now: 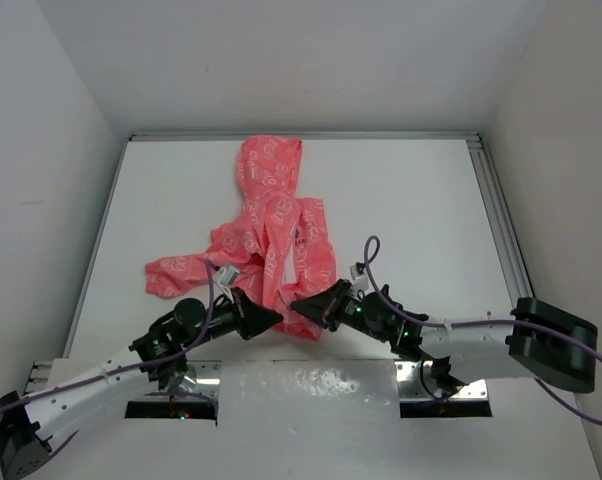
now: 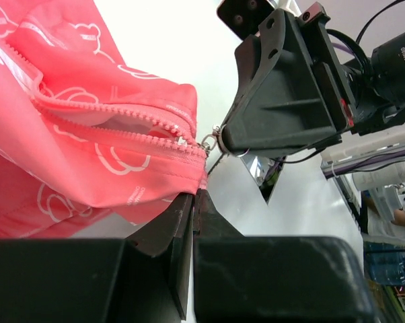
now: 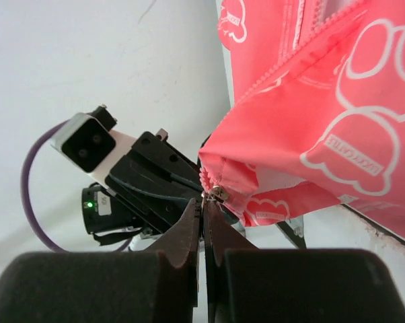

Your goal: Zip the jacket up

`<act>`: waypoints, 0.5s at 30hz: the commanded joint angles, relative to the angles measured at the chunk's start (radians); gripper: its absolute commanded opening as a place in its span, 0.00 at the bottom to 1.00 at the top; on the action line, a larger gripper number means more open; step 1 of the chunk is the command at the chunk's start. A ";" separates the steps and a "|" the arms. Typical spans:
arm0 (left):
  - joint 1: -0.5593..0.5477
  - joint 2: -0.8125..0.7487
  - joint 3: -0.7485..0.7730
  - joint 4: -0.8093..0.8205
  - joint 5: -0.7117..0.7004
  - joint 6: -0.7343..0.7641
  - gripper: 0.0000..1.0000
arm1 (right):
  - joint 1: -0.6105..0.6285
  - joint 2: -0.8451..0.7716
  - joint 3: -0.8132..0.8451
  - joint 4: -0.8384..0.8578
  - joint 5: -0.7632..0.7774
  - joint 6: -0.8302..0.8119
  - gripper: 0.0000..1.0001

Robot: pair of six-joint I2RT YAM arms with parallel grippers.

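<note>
The coral-pink jacket [image 1: 276, 225] lies crumpled in the middle of the white table, its hood toward the far edge. Both grippers meet at its near hem. In the left wrist view my left gripper [image 2: 194, 195] is shut on the bottom corner of the jacket [image 2: 88, 134], just below the end of the zipper. The zipper teeth above it stand partly apart. My right gripper [image 3: 204, 202] is shut on the small metal zipper pull [image 3: 216, 194] at the bottom of the zipper. From above, the left gripper [image 1: 278, 320] and right gripper [image 1: 294, 304] almost touch tip to tip.
An aluminium rail [image 1: 501, 230] runs along the table's right edge, and white walls close in on three sides. Two metal mount plates [image 1: 171, 408] [image 1: 446, 400] sit at the near edge. Purple cables loop over both arms.
</note>
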 commanded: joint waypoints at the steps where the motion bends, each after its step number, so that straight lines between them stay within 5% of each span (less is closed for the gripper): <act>1: -0.008 -0.002 -0.098 -0.067 0.049 0.018 0.00 | -0.029 -0.041 -0.015 0.189 0.078 0.045 0.00; 15: -0.008 0.119 -0.060 -0.100 0.044 0.041 0.00 | -0.118 0.134 0.259 0.095 -0.074 -0.013 0.00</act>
